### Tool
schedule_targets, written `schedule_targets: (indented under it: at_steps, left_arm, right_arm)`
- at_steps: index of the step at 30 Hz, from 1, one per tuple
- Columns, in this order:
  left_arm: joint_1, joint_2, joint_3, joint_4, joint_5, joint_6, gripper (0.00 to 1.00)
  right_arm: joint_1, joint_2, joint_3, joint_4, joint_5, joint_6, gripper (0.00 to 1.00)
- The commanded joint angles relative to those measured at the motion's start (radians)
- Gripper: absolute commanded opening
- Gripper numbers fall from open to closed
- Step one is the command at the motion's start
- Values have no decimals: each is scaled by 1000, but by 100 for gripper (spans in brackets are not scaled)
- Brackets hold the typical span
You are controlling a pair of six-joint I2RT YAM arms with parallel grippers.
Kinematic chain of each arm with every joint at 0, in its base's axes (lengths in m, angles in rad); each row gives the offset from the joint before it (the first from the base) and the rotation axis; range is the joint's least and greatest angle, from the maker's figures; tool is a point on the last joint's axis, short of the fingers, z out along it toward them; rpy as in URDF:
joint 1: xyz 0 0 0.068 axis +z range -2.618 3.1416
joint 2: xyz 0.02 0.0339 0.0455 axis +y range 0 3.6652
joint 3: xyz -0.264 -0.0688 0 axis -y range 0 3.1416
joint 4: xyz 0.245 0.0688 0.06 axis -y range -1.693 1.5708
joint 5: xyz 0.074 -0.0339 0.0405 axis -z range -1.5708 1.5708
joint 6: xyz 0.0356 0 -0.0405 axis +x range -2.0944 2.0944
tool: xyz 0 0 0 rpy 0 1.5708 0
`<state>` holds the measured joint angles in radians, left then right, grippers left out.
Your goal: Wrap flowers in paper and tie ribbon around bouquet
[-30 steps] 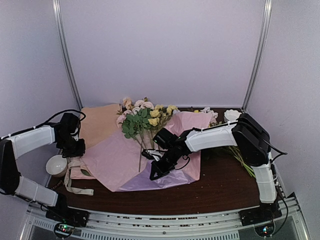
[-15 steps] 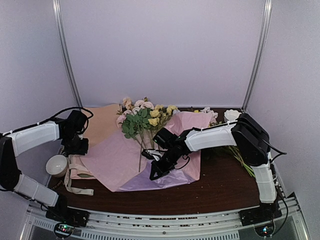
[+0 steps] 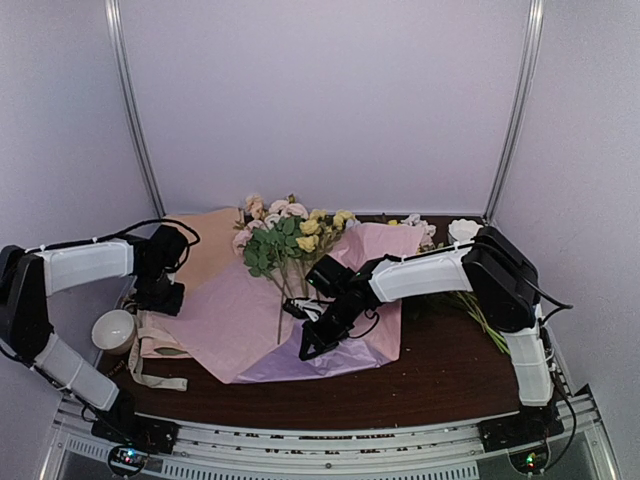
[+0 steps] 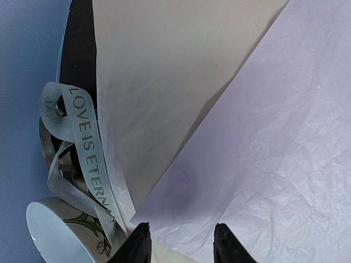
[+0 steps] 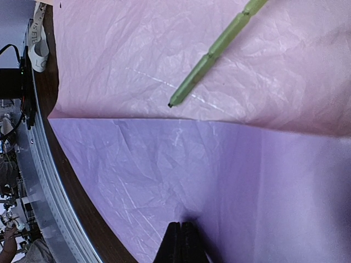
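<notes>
Left end effector (image 4: 180, 244), released, hovers over the edge of the paper (image 4: 274, 153) beside the ribbon (image 4: 83, 139). Right end effector (image 5: 181, 241), clenched, tips on its lilac fold. Flowers (image 3: 285, 245) lie upon the sheet.

Left arm (image 3: 88, 266) bent low by the table's (image 3: 450, 385) left edge, left gripper (image 4: 181, 247) parted, right arm (image 3: 420, 276) reaching toward the middle, right gripper (image 5: 181, 241) closed tight.
</notes>
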<state>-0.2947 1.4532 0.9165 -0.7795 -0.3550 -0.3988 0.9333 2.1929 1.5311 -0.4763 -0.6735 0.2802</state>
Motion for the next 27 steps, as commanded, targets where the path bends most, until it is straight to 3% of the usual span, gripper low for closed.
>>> schedule_targets:
  at_steps: [1,9,21,27]
  left_arm:
    - [33,41,17,16,-7,27,46]
    - [101,102,28,113,197,112,52]
    - [154,237,104,57,199,123,78]
    - [154,250,93,39,245,126,80]
  right_arm:
    - [-7,24,8,-28,17,-19,0]
    - [-6,26,6,-30,20,-26,0]
    - [-6,26,4,-30,19,-29,0]
    - [-6,22,3,-31,20,-33,0]
